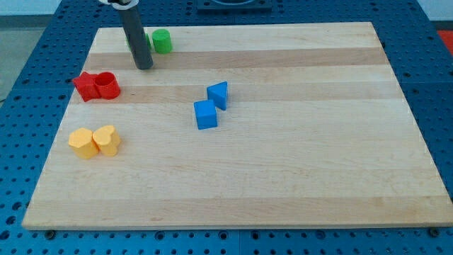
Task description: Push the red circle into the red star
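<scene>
Single cam, raised, looks down obliquely from near edge; whole board (pixel 283 177) in frame; no 2nd view.

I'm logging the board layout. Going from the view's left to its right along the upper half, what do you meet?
red star → red circle → my tip → green block → blue cube → blue triangle

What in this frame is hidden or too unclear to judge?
- Camera view: my rod hides nearly all of the second green block beside the green cylinder; its shape cannot be read.
- The rod's upper end is cut off by the view's top; my tip shows.
- Red circle and red star look touching; the star's right side is hidden.
</scene>
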Robot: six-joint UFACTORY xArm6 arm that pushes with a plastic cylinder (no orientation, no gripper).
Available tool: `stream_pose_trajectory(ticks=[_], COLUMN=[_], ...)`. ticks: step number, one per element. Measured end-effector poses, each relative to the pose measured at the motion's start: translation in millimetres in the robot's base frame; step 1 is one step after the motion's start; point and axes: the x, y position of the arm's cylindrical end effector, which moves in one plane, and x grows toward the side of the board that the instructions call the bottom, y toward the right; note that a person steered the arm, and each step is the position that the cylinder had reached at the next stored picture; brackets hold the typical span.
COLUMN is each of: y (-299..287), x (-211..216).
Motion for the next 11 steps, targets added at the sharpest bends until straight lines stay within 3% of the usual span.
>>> stream_pose_trajectory(ticks=[2, 8, 11], y=[-123.6, -126.6, -78.4], x=[20.8, 43.2, 46.1])
